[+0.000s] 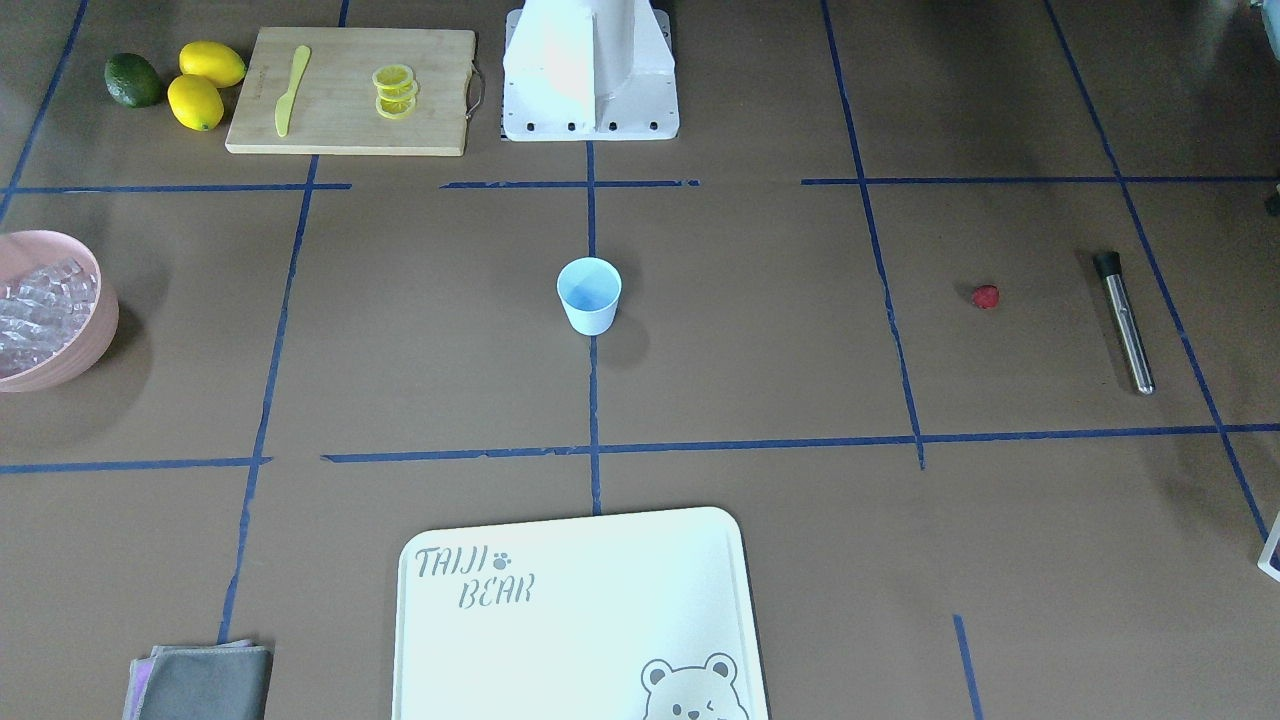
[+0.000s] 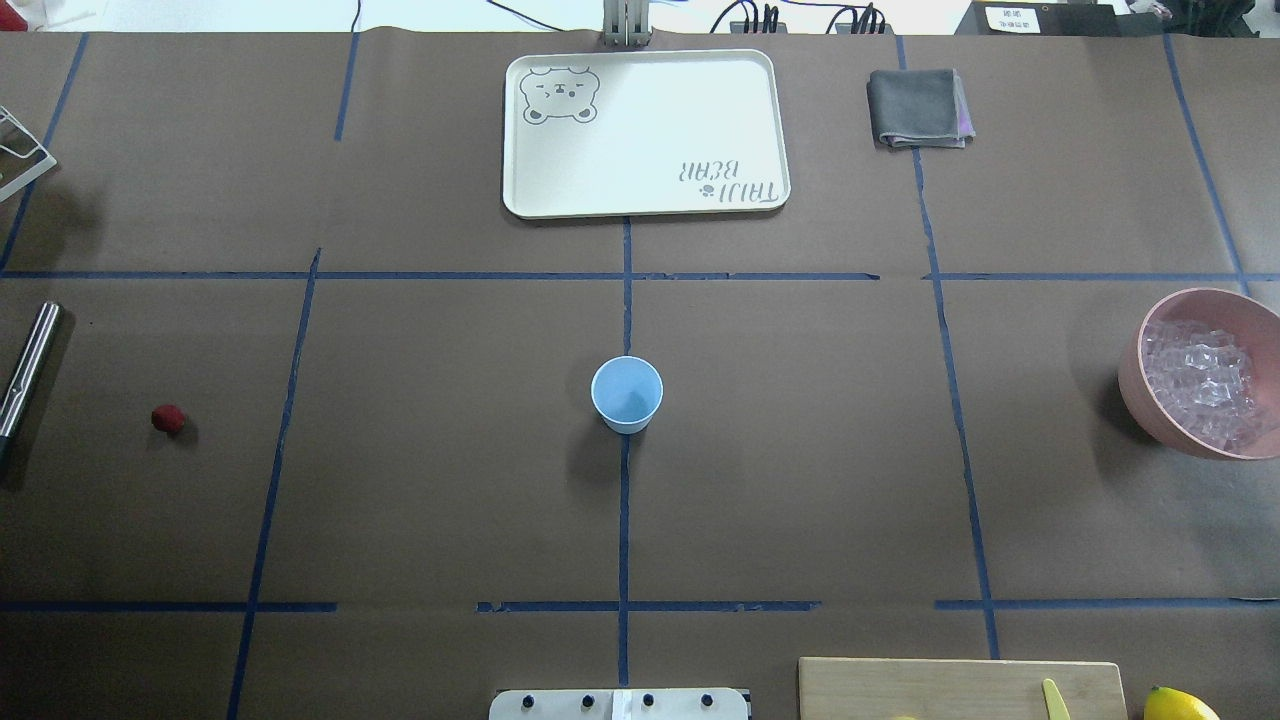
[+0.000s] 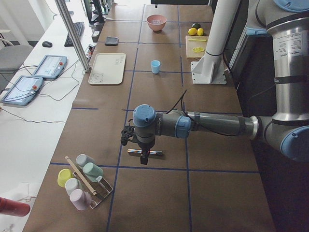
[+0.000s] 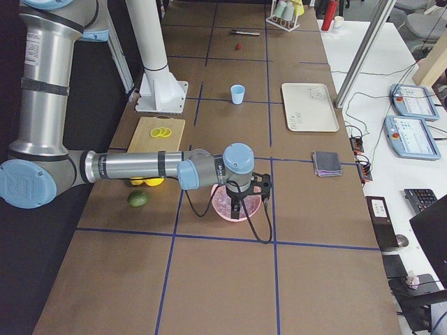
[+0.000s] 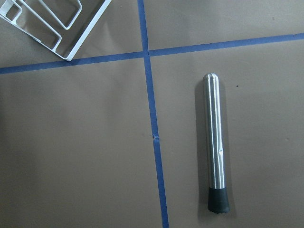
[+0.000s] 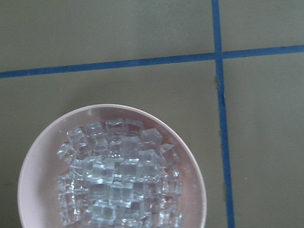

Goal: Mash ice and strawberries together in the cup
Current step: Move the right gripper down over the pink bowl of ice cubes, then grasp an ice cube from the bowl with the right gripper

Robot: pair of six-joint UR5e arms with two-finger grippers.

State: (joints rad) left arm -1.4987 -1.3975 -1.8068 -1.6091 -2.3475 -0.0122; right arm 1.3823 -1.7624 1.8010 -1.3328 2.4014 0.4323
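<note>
The pale blue cup stands upright at the table's centre and looks empty in the overhead view (image 2: 627,393). One small red strawberry (image 1: 986,296) lies on the robot's left side (image 2: 168,418). Beside it lies a steel muddler (image 1: 1127,325) with a black tip, which lies right of centre in the left wrist view (image 5: 216,147). Clear ice cubes (image 6: 118,175) fill a pink bowl (image 2: 1135,385) at the robot's right. My left gripper (image 3: 142,158) hangs well above the muddler. My right gripper (image 4: 239,209) hangs over the pink bowl. I cannot tell whether either is open or shut.
A wooden cutting board (image 1: 430,90) with lemon slices (image 1: 394,91) and a yellow knife (image 1: 291,90) sits near the robot's base, with two lemons (image 1: 204,84) and a green fruit (image 1: 133,80) beside it. A white tray (image 2: 760,130) and grey cloth (image 2: 918,108) lie on the far side. A cup rack (image 3: 84,181) stands at the left end.
</note>
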